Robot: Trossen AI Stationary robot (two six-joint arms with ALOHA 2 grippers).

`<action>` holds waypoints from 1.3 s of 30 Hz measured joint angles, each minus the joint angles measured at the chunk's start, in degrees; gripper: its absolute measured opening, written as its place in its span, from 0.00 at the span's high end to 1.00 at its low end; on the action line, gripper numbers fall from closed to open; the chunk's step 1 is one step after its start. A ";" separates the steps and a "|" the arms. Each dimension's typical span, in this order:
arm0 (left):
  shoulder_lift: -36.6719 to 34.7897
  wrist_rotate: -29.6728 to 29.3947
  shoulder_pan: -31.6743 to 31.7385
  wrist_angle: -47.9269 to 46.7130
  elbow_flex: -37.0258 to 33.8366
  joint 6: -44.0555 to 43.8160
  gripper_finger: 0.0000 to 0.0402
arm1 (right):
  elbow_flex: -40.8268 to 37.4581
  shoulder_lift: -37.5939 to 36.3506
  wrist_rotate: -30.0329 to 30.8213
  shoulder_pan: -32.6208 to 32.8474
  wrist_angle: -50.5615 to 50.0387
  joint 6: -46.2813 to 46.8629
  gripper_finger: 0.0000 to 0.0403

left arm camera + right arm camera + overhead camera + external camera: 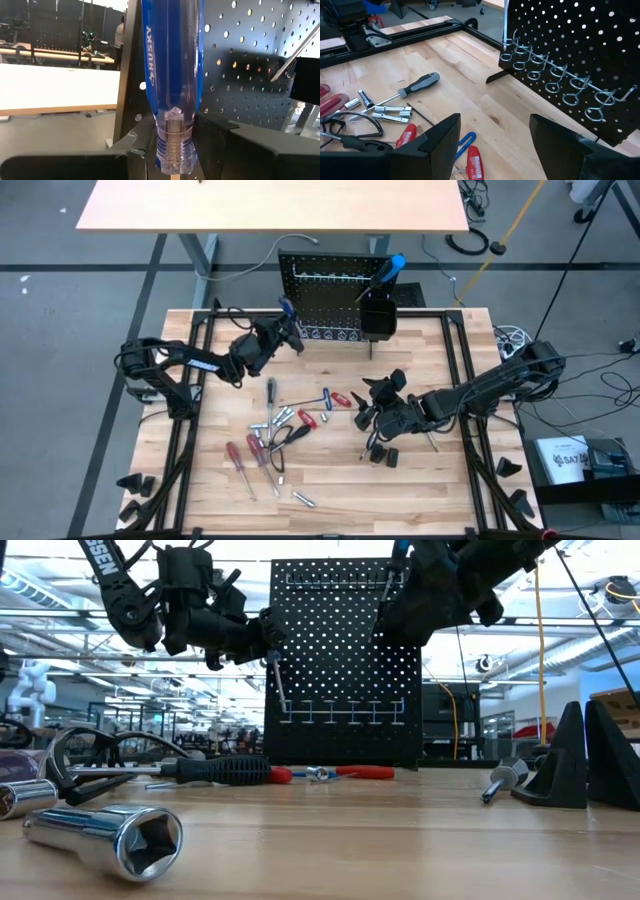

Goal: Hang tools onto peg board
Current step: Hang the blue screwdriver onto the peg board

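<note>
- Right gripper [378, 423] hangs over the middle of the table [420, 480], its jaws part open with nothing between them.
- Just ahead of and below those jaws lie T-handle keys: red ones [475, 167] and a blue one [465, 141].
- Farther out from the right jaws lie silver sockets [385, 111], a grey-handled screwdriver [417, 85] and a black-handled screwdriver [350, 142].
- Beyond them, straight ahead of the right jaws, stands the peg board [580, 45] with its row of silver ring hooks [555, 80].
- Left gripper [283, 332] is raised beside the board's left edge, jaws clamped on a blue screwdriver [172, 75].
- The blue handle stands up between the left fingers [250, 155], and the shaft [279, 690] points down below the jaws, just in front of the board's left side.
- Past the left jaws, a second blue screwdriver [385, 275] hangs tilted beside the black bin [378, 315] on the board's right side.
- At the table's near edge a large silver socket [105, 835] lies on its side.
</note>
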 joint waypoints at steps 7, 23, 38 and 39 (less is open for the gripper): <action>0.82 1.14 0.04 0.41 0.22 1.60 0.75 | 0.00 -0.02 0.00 0.00 0.64 -0.24 0.43; 7.80 1.32 0.02 0.31 2.78 2.99 0.75 | 0.00 -0.07 -0.23 0.00 0.76 -1.08 0.43; 8.02 -1.58 -0.25 -3.88 2.80 0.11 0.54 | 0.00 -0.07 -1.29 0.03 0.75 -1.11 0.43; 8.02 -1.58 -0.33 -4.24 2.80 0.12 0.52 | 0.00 -0.07 -1.30 0.03 0.76 -1.12 0.43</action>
